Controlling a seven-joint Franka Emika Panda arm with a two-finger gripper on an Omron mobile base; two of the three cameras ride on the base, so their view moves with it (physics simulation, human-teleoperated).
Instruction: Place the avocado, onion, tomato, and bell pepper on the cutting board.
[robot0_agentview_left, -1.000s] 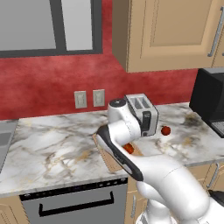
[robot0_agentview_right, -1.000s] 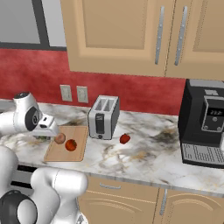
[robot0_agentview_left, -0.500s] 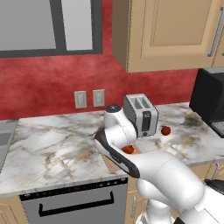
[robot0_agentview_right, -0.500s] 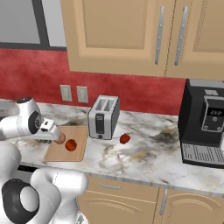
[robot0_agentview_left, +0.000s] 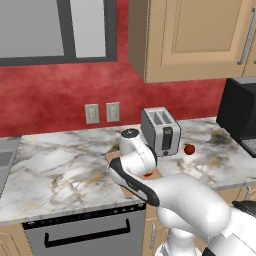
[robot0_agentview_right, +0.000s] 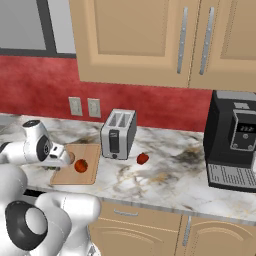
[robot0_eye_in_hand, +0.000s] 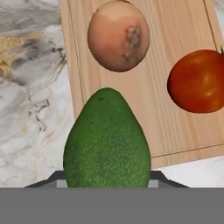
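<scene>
While the gripper (robot0_eye_in_hand: 107, 186) stays clamped on the avocado (robot0_eye_in_hand: 107, 140), its arm has moved lower beside the cutting board (robot0_eye_in_hand: 183, 122); onion (robot0_eye_in_hand: 118, 35) at 12 o'clock, tomato (robot0_eye_in_hand: 197, 81) at 2.

2 base views behind the arm, both facing the toaster (robot0_agentview_left: 161, 130) counter, hand view close above the cutting board (robot0_eye_in_hand: 183, 35)

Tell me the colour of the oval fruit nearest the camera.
Bright green oval avocado, finely speckled; the hand view shows it best.
</scene>
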